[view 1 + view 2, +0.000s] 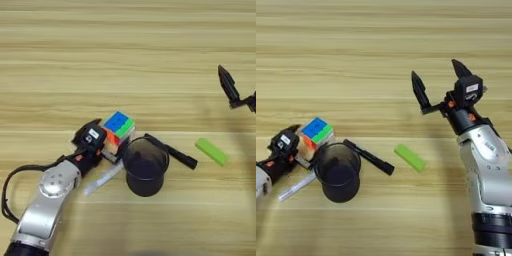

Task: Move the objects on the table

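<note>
Wood-plank table (150, 60) fills view. L gripper (107, 142) open beside puzzle cube (119, 125), lower left, cube just beside black cup (145, 167). Black marker (368, 156) pokes out from behind cup to its right; clear pen (102, 179) lies at cup's left. Green block (410, 157) lies flat right of marker, untouched. R gripper (438, 82) wide open, empty, up above block, well apart from it.

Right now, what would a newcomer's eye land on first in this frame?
The puzzle cube, blue and green on top, sits beside the open left gripper at centre left, right beside a dark cup with a black marker behind it. To the right lies a green block, and the right gripper hovers open beyond it.
</note>
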You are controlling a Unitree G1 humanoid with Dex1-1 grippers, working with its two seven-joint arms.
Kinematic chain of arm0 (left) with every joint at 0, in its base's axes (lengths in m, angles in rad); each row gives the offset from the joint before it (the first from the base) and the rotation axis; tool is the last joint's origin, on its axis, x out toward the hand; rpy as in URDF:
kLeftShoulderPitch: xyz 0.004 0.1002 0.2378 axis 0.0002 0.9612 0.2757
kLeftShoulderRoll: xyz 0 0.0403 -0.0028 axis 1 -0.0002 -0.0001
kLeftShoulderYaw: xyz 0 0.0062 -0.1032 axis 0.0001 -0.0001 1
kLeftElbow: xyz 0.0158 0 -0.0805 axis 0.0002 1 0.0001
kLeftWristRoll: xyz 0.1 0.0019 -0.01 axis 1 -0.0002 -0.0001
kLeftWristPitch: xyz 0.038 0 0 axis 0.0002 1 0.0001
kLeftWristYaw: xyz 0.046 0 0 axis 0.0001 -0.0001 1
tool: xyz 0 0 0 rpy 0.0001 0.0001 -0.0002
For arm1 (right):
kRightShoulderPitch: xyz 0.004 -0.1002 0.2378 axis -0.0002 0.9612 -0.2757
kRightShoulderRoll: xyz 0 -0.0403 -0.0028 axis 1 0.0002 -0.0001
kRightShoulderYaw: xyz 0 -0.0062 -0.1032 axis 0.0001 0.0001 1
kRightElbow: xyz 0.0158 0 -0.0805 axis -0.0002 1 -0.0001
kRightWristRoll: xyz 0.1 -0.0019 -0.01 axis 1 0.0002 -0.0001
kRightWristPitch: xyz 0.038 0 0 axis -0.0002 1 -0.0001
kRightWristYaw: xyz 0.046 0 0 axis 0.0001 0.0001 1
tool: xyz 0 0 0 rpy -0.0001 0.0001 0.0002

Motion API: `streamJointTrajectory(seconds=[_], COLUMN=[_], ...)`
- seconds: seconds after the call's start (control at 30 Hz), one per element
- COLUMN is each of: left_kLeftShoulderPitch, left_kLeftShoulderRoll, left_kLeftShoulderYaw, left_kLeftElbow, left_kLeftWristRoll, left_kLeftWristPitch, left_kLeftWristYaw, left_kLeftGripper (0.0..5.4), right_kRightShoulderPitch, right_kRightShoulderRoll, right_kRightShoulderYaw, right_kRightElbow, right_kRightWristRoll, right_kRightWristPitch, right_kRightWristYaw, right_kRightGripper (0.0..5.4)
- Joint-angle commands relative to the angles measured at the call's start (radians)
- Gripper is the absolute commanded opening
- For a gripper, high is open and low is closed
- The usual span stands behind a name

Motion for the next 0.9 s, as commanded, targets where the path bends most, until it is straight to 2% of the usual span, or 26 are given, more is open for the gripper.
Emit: streamJointTrajectory(seconds=[0.03, 0.2, 0.43, 0.63, 0.77, 0.9], left_kLeftShoulderPitch=[-0.037, -0.073, -0.105, -0.131, -0.161, -0.194], left_kLeftShoulderRoll=[-0.033, -0.067, -0.096, -0.115, -0.134, -0.153], left_kLeftShoulderYaw=[0.062, 0.124, 0.170, 0.198, 0.199, 0.198], left_kLeftElbow=[-0.051, -0.057, -0.036, 0.005, 0.087, 0.156], left_kLeftWristRoll=[-0.024, -0.053, -0.065, -0.043, -0.001, 0.039], left_kLeftWristPitch=[-0.113, -0.221, -0.289, -0.328, -0.342, -0.365], left_kLeftWristYaw=[0.042, 0.076, 0.112, 0.155, 0.211, 0.267], left_kLeftGripper=[5.39, 5.39, 5.39, 5.39, 5.39, 5.39], right_kRightShoulderPitch=[-0.015, -0.009, 0.023, 0.061, 0.096, 0.121], right_kRightShoulderRoll=[0.002, 0.016, 0.063, 0.088, 0.098, 0.106], right_kRightShoulderYaw=[-0.004, -0.011, -0.012, -0.015, 0.005, 0.011], right_kRightElbow=[0.030, 0.080, 0.116, 0.124, 0.099, 0.072], right_kRightWristRoll=[-0.015, -0.071, -0.115, -0.164, -0.200, -0.209], right_kRightWristPitch=[-0.019, -0.066, -0.131, -0.182, -0.208, -0.212], right_kRightWristYaw=[-0.003, -0.056, -0.132, -0.194, -0.215, -0.228], right_kRightGripper=[5.40, 5.40, 5.40, 5.40, 5.40, 5.40])
